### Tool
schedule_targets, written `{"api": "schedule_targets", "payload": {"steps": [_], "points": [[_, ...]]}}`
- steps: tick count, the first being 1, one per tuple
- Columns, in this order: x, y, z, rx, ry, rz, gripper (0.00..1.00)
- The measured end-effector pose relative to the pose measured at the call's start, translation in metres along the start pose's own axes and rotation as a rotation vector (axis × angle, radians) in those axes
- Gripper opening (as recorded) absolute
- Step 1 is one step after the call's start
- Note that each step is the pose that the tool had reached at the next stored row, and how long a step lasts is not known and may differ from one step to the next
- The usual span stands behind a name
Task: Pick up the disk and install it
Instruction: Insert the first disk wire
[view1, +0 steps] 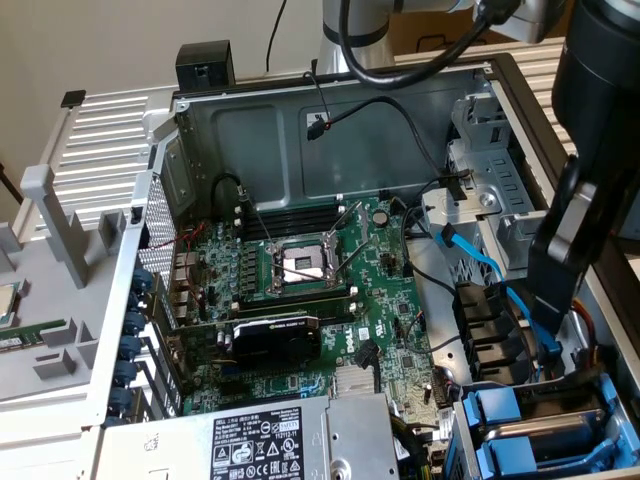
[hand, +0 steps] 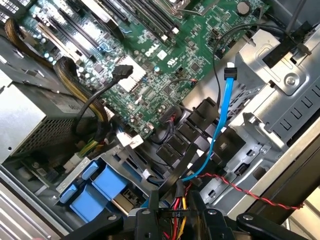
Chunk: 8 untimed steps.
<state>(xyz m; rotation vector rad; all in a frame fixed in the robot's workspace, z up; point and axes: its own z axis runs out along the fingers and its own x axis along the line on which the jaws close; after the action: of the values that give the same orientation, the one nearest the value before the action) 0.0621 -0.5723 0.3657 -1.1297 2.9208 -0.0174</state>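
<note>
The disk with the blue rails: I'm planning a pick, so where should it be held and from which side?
Grip the disk across its two blue rails, coming down through the open side of the case. It seems to stand upright with a rail on each edge, giving parallel opposed faces. The drive cage walls crowd any sideways approach.
</note>
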Motion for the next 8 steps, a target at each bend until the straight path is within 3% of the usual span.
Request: {"api": "schedule_targets", "payload": {"steps": [8], "points": [[0.0012, 0.0012, 0.0013, 0.0052, -0.0053, 0.012, 0.35]]}}
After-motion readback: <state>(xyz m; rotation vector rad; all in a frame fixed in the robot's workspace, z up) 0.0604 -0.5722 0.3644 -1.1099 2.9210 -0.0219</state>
